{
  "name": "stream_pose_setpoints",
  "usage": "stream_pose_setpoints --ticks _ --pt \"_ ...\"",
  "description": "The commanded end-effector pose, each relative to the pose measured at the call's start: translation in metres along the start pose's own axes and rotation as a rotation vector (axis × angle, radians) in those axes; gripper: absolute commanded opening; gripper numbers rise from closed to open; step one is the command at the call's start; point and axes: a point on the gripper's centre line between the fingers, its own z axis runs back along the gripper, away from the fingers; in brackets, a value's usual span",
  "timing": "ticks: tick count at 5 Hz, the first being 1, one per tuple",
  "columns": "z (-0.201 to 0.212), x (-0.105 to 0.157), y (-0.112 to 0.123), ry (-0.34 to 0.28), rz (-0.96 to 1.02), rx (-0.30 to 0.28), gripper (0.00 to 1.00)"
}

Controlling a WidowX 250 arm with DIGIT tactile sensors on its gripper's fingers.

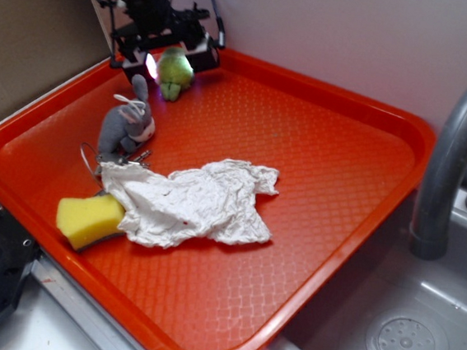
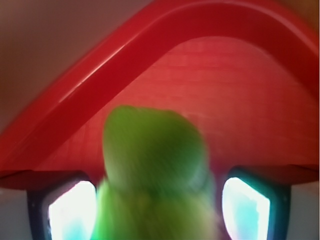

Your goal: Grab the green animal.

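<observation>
The green animal [image 1: 176, 70] is a lime-green plush with a darker green end, lying at the far left corner of the orange tray [image 1: 363, 113]. My gripper [image 1: 175, 60] is down over it, with a finger on either side. In the wrist view the blurred toy [image 2: 152, 165] fills most of the space between the two bright pads. The left pad [image 2: 72, 212] is at its side, and a narrow gap shows before the right pad [image 2: 245, 210]. The gripper [image 2: 159, 212] looks open around the toy.
A grey long-eared bunny plush [image 1: 126, 125] lies just in front of the gripper. A crumpled white cloth [image 1: 194, 200] and a yellow sponge [image 1: 88, 219] lie nearer the tray's front left. The tray's raised rim [image 2: 125, 55] is right behind the toy. A sink and grey faucet [image 1: 459, 155] are at the right.
</observation>
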Motion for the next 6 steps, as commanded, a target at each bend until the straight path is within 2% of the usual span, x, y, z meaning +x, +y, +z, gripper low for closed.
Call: stream_pose_setpoints --ticks 1,2,3,4,5,6 --pt "0.009 -0.001 -0.017 -0.005 -0.062 -0.027 0.00" --pt "0.027 -0.018 -0.018 0.040 -0.120 -0.014 0.00" --pt "0.076 -0.041 -0.024 0.085 -0.195 0.032 0.00" --pt "0.130 -0.069 -0.033 0.075 -0.205 0.064 0.00" --pt "0.170 -0.097 -0.035 0.099 -0.325 -0.040 0.00" --pt "0.200 -0.119 -0.041 0.043 -0.313 -0.095 0.00"
